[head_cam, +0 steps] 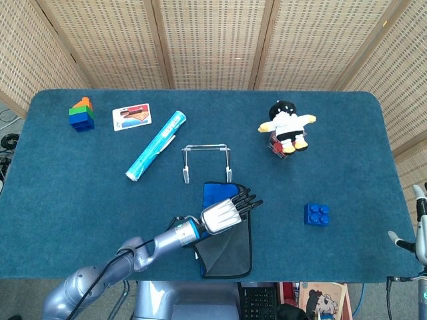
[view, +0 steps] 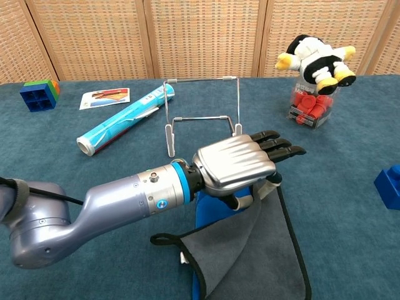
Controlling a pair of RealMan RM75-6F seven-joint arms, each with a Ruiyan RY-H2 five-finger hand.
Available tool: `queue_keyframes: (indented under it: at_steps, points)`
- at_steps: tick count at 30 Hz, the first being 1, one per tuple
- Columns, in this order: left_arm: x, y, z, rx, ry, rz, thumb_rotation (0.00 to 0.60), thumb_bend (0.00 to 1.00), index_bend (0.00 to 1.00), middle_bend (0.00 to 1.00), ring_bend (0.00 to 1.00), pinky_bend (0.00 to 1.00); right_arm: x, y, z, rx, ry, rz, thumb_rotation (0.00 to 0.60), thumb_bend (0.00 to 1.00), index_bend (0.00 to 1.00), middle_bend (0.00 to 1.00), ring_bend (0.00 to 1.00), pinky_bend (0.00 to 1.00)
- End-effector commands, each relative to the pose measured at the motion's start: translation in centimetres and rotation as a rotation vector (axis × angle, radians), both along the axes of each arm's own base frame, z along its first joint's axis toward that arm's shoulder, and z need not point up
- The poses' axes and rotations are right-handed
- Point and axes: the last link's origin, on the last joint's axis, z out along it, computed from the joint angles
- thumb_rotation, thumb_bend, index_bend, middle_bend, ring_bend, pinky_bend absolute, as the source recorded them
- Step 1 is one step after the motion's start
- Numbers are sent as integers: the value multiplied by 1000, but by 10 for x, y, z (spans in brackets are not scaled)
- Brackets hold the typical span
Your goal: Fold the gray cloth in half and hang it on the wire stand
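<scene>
Left hand (head_cam: 225,212) over gray cloth (head_cam: 230,250), holding a lifted edge with blue underside (head_cam: 217,194) showing; cloth partly folded, near front edge of counter (head_cam: 60,187). Wire stand (head_cam: 207,162) upright just behind cloth. Right hand (head_cam: 417,230) at far right edge, off the counter, grip unclear. Also: tube (head_cam: 155,155), card (head_cam: 131,117), stacked blocks (head_cam: 81,114), plush (head_cam: 287,125), blue brick (head_cam: 316,215).

A stack of colored blocks (head_cam: 81,114) sits at the far left of the blue surface (head_cam: 67,173), with a picture card (head_cam: 131,117) beside it and a light-blue tube (head_cam: 156,145) lying diagonally nearby. Toward the right, a black-and-white plush toy (head_cam: 287,123) rests on a clear container of red pieces (view: 309,104), and a blue brick (head_cam: 316,215) lies nearer the front edge.
</scene>
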Motion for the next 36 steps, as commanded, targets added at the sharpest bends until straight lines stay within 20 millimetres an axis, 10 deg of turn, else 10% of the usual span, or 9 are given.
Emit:
queue_keyframes:
  at_steps: [1,8,13,26,36]
  points:
    - [2,0,-3,-2,2,0,600,412,686,0,0,0,0,0,0,-1,0,-1,600,0,0,0,0,0]
    - [7,1,-6,6,3,1,600,412,603,0,0,0,0,0,2,-6,-5,-3,600,0,0,0,0,0]
    - [8,2,-7,19,2,15,600,345,12,0,0,0,0,0,2,-5,-5,-1,600,0,0,0,0,0]
    - [18,5,8,16,-122,50,600,293,0,0,0,0,0,1,1,2,-5,1,600,0,0,0,0,0]
    - [-16,24,66,10,-199,34,600,294,82,0,0,0,2,2,-2,13,-1,9,600,0,0,0,0,0]
